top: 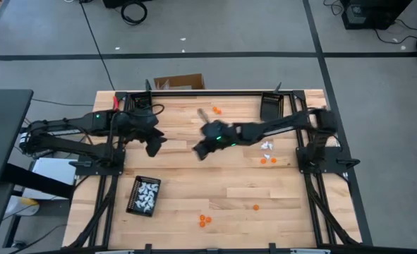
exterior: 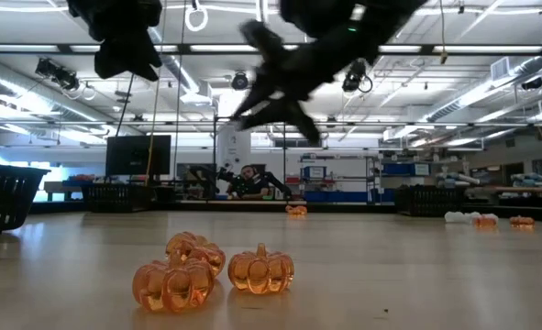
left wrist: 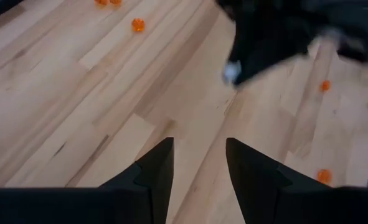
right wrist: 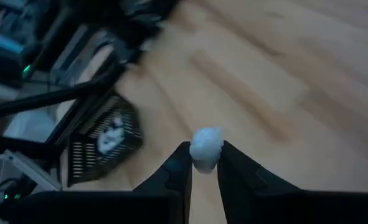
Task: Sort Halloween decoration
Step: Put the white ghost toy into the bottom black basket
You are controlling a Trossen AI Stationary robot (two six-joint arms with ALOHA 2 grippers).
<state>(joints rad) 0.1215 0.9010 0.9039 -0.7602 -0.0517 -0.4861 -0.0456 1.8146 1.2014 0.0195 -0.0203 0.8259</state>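
- A small white trinket [right wrist: 206, 148] is pinched between the two fingers of the right end effector [right wrist: 205, 163]; it is carried clear of the bench [top: 194, 190], over the bench's middle.
- A black tray [top: 143, 195] already holding white trinkets [top: 147, 195] lies near the bench's front left; seen from above, it is placed to the left of and nearer the front edge than the right end effector [top: 202, 149]. This is judged to be the relation the coming move turns on.
- The tray's long axis is seen to run roughly from back to front of the bench, slightly tilted.
- The tray [right wrist: 103, 144] is also seen to the left of the held trinket in the right wrist view, well apart from it.
- The left end effector [top: 154, 146] is the nearer of the two to that tray, but it is held with its fingers [left wrist: 154, 168] apart and nothing between them, above bare wood.
- Other trinkets are left loose: three orange pumpkins [exterior: 202, 271] near the front edge, a white and orange cluster [top: 267, 151] to the right, and single orange ones [top: 216, 110] farther back.
- A second black tray [top: 271, 106] stands at the back right, well apart from the carried piece; its contents cannot be made out.
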